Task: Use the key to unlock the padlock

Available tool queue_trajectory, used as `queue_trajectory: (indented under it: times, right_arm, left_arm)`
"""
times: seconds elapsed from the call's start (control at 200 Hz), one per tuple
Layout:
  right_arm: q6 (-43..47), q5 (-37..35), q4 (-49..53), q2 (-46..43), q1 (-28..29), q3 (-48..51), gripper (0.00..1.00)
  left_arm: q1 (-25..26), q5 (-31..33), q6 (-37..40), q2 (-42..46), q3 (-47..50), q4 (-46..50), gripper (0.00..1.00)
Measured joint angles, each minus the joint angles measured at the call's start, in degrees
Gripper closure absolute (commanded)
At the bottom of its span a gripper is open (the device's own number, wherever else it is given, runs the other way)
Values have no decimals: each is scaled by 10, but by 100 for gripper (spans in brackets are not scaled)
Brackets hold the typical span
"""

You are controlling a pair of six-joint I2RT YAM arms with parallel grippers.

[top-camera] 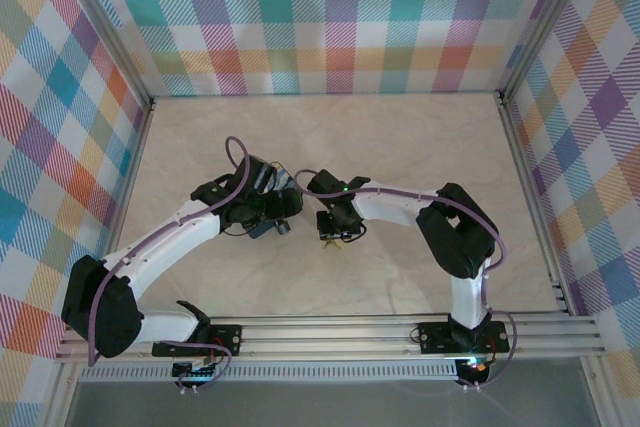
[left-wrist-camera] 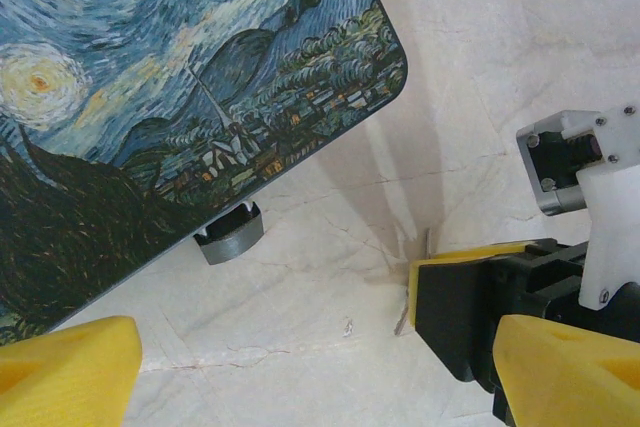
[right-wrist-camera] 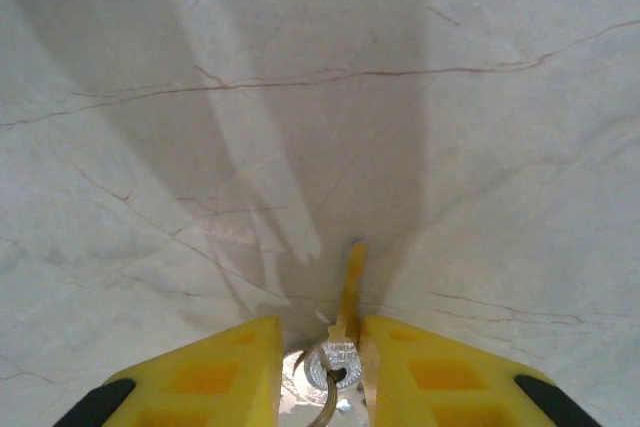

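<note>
Near the middle of the table [top-camera: 420,147], the two arms are reaching in towards each other, with their pincers close together. The right pincer [right-wrist-camera: 322,335] is closing on the key [right-wrist-camera: 352,272] between its yellow fingers, which are not yet pressing tight against it. The thin blade is sticking out past the fingertips over the marbled surface, and a small metal ring [right-wrist-camera: 328,387] is hanging at the key's head. The left pincer [left-wrist-camera: 315,377] is standing wide open and gripping nothing. Beside it, a dark blue box [left-wrist-camera: 180,77] with a swirling night-sky picture is casting a shadow on the table, and a small grey rounded piece [left-wrist-camera: 230,235] is showing under its edge; I cannot tell what that piece is.
</note>
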State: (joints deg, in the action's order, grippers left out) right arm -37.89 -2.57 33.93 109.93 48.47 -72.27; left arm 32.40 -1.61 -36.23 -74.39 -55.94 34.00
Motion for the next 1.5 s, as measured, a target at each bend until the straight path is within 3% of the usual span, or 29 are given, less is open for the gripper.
queue_trajectory:
  times: [0.41,0.635,0.77,0.88,1.18,1.5]
  right_arm:
    - [-2,-19,6,-5,3,3,92]
    - [10,-35,12,-14,3,12,93]
    - [18,-39,17,-15,3,13,91]
    - [25,-42,19,-25,3,13,83]
    - [45,-57,37,-61,3,13,72]
    - [45,-64,45,-37,3,21,71]
  left_arm:
    - [0,2,0,0,0,0,9]
    - [0,2,0,0,0,3,9]
    - [0,2,0,0,0,4,9]
    - [0,2,0,0,-2,4,9]
    - [0,2,0,0,-9,4,9]
    - [0,1,0,-1,-12,4,9]
